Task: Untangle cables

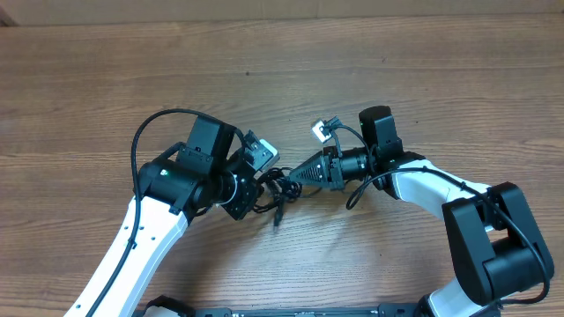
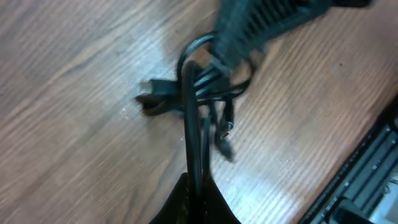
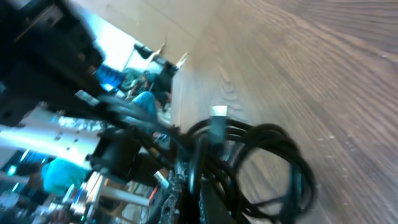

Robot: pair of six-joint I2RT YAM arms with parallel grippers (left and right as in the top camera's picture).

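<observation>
The cables (image 1: 275, 190) hang bunched above mid-tabletop (image 1: 397, 70), strung between the two arms. The left claw (image 1: 261, 185) pinches straight strands at one end. The right claw (image 1: 290, 179) is pressed together on the loops opposite, and both are equally near.

The bench (image 1: 264, 53) is evenly and brightly lit in the overhead view, with faint shadows. Both wrist views are smeared by motion blur; the cables (image 2: 193, 118) are rendered soft.

Wooden bench (image 1: 106, 79): one item. Small tangle of thin black cables (image 1: 278, 201), centre. Left end effector (image 1: 258, 187) touches it from the left; right end effector (image 1: 289, 179), tapering to closed fingers, from the right.
</observation>
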